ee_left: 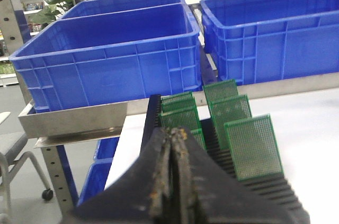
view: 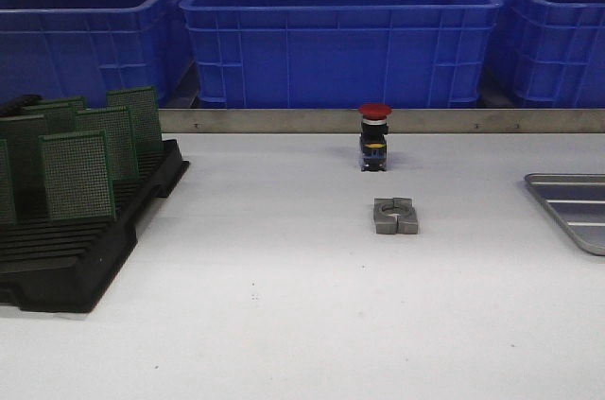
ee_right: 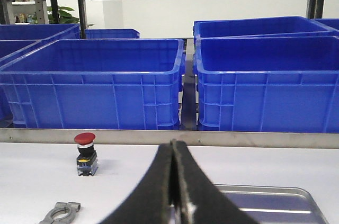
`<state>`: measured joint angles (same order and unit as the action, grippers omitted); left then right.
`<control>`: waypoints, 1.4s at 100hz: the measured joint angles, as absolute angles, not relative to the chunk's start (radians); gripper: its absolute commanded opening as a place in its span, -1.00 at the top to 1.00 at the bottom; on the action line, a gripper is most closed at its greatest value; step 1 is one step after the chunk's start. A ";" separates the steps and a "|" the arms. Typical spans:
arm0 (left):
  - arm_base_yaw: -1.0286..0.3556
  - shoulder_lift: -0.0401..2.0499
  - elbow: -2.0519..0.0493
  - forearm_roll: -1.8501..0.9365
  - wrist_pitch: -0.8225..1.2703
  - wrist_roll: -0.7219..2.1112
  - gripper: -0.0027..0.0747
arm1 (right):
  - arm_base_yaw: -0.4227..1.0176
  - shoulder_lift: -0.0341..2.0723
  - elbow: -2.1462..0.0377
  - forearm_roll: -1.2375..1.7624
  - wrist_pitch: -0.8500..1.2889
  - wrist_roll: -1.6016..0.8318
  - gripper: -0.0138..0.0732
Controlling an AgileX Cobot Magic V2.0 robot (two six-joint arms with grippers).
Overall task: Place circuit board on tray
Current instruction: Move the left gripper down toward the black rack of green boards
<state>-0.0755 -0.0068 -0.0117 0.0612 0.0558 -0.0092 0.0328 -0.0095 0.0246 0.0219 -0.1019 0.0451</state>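
Tray [view: 573,208] silver-grey, ribbed, rounded rim; green perforated circuit boards [view: 77,174] upright

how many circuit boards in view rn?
7 circuit boards, all upright in the black rack on the robot's left: three in the inner column, four in the outer column, the nearest cropped by the frame. Others may be hidden.

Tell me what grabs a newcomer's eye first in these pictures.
The big blue crates fill the back behind the white table. At the left, green circuit boards stand upright in a black slotted rack; a red-capped push button stands mid-table. The silver tray lies at the right edge.
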 measured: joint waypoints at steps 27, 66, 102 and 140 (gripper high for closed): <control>-0.076 0.049 -0.235 -0.036 0.198 -0.009 0.98 | 0.033 -0.010 0.025 0.022 -0.102 0.045 0.84; -0.076 0.509 -0.732 -0.041 0.587 0.038 0.98 | 0.033 -0.010 0.025 0.022 -0.102 0.045 0.84; -0.076 0.896 -0.997 -0.061 0.799 0.049 0.98 | 0.033 -0.010 0.025 0.022 -0.102 0.045 0.84; -0.076 0.962 -1.014 -0.082 0.803 0.053 0.98 | 0.033 -0.010 0.025 0.022 -0.102 0.045 0.84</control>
